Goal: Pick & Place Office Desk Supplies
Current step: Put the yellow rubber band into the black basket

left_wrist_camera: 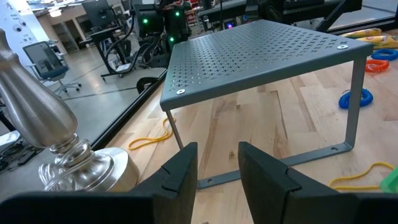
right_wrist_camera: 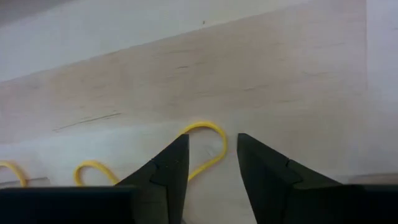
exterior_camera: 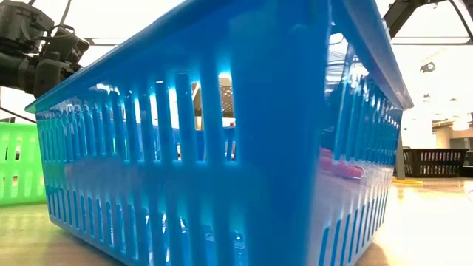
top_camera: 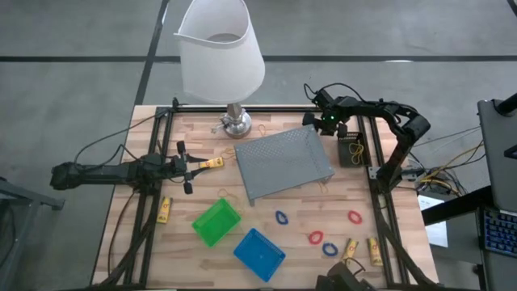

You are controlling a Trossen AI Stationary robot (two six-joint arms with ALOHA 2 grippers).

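Nearest, along the front edge of the table (top_camera: 202, 259), the blue bin (top_camera: 259, 254) lies near the centre; in the low view its slotted wall (exterior_camera: 222, 148) fills almost the whole picture. To its right sit two yellow sticks (top_camera: 350, 248) and (top_camera: 375, 251), with a blue loop (top_camera: 329, 249) and a red loop (top_camera: 316, 238) just beside them. A little farther in, the green bin (top_camera: 216, 222) stands left of the blue one, touching or nearly so at one corner. Another blue loop (top_camera: 281, 217) lies between the bins and the tray, a red loop (top_camera: 355, 217) off to the right, and a third yellow stick (top_camera: 165, 210) near the left rail.

Farther back, the left gripper (top_camera: 191, 167) reaches in from the left at mid-table, its fingers (left_wrist_camera: 180, 171) parted with nothing between them; a yellow stick (top_camera: 212, 164) lies just ahead of it. Beyond it stands the grey mesh tray (top_camera: 283, 162), raised on thin legs, with a yellow rubber band (left_wrist_camera: 149, 138) on the wood near its far-left leg.

At the far edge, the lamp (top_camera: 220, 56) rises left of centre. The right gripper (top_camera: 321, 117) hangs over the far-right corner, beside a black bin (top_camera: 350, 150). Its fingers (right_wrist_camera: 165, 168) are spread and empty, above a yellow rubber band (right_wrist_camera: 208, 146).
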